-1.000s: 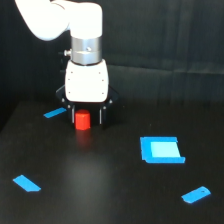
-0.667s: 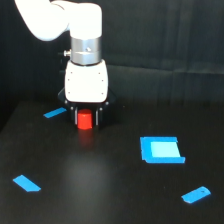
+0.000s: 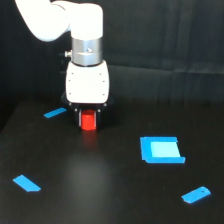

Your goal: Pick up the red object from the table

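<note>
Small bright red upright cylinder (image 3: 88, 121) gripped in black pincer (image 3: 88, 123), on or just above black matte counter (image 3: 100, 190). Step: grasp/early lift. Next: raise vert., keep grip.

Dim, softly blurred scene; the black table (image 3: 100, 190) shows faint glossy reflections below the lit arm.

The tool (image 3: 88, 120) now has its fingers closed in against the red cylinder (image 3: 88, 121), where a second ago they stood spread wide to either side of it. The cylinder sits no higher, above its faint reflection on the tabletop (image 3: 100, 190).
</note>
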